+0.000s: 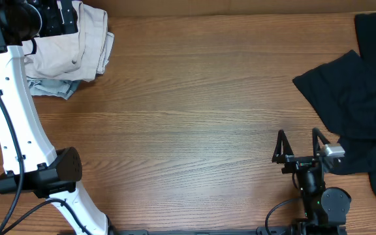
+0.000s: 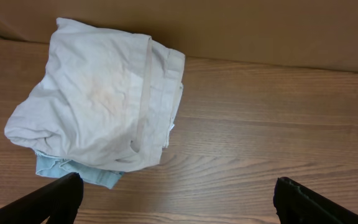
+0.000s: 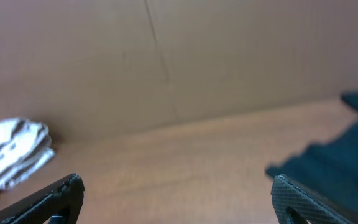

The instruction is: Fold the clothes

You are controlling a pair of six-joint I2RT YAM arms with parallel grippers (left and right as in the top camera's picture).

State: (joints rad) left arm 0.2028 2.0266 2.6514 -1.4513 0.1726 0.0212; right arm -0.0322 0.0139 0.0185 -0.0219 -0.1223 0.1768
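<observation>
Overhead, folded beige clothes [image 1: 77, 39] sit on a blue piece [image 1: 51, 87] at the table's [image 1: 188, 117] far left. Black clothes [image 1: 364, 98] lie right. Left hand [image 2: 178, 190], above the pile, and right hand [image 1: 299, 145], near the black ones, have fingers apart.

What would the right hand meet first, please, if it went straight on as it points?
Likely the cardboard wall, which lies ahead of the right hand across bare table; the black garment is off to the right. Depth is unclear.

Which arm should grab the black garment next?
Right, probably. The right tool, open, sits beside the black garment; the left tool hangs open by the folded beige garment, across the table.
</observation>
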